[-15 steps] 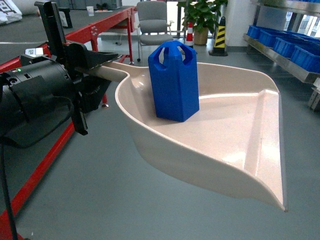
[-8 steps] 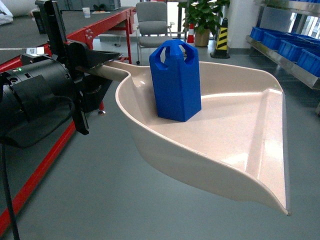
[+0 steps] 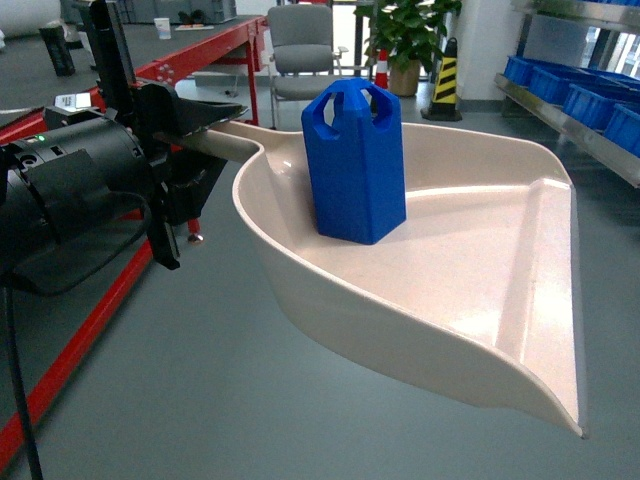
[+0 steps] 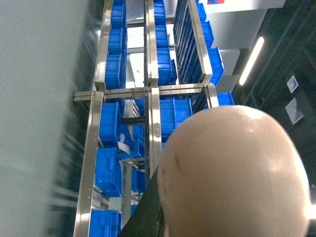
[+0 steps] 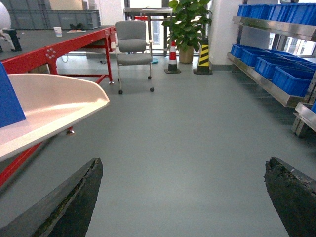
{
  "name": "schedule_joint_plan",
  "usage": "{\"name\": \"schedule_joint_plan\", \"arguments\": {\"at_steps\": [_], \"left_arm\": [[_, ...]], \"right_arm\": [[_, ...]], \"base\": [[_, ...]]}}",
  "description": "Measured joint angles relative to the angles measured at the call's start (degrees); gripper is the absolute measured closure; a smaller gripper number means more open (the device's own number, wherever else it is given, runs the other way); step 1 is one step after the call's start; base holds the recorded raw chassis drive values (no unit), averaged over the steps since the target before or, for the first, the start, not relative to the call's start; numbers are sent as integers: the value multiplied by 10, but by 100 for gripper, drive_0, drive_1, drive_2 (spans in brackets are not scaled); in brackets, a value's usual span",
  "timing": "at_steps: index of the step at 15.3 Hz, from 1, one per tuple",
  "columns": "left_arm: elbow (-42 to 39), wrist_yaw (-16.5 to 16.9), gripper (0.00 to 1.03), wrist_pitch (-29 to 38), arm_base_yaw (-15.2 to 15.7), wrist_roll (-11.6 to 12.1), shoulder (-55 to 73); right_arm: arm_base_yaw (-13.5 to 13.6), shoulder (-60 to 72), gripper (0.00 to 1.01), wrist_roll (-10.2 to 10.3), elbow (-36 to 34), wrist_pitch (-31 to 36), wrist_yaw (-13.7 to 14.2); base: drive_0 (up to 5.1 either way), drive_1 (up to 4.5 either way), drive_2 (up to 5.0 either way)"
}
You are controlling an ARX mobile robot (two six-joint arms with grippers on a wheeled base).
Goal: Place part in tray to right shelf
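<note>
Blue faceted plastic part (image 3: 355, 165) stands upright in the smooth beige scoop-shaped tray (image 3: 480, 300), just beyond the left gripper (image 3: 195, 125), which clamps the tray's straight handle. Right gripper (image 5: 182, 197) hangs spread wide over grey floor, steel shelf (image 5: 269, 81) ahead to its right.

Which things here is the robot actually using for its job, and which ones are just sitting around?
For the job:
- blue part, standing upright in the tray
- beige tray, held by its handle
- left gripper, clamped on the handle

Just sitting around:
- steel shelf with blue crates
- grey chair
- potted plant
- red table
- striped post
</note>
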Motion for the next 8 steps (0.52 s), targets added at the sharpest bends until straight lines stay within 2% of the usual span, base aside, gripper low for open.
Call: {"name": "schedule_joint_plan", "arguments": {"at_steps": [8], "left_arm": [[0,-1,88,2,0,0,0]], "right_arm": [[0,0,3,0,0,-3,0]], "base": [[3,424,-418]]}}
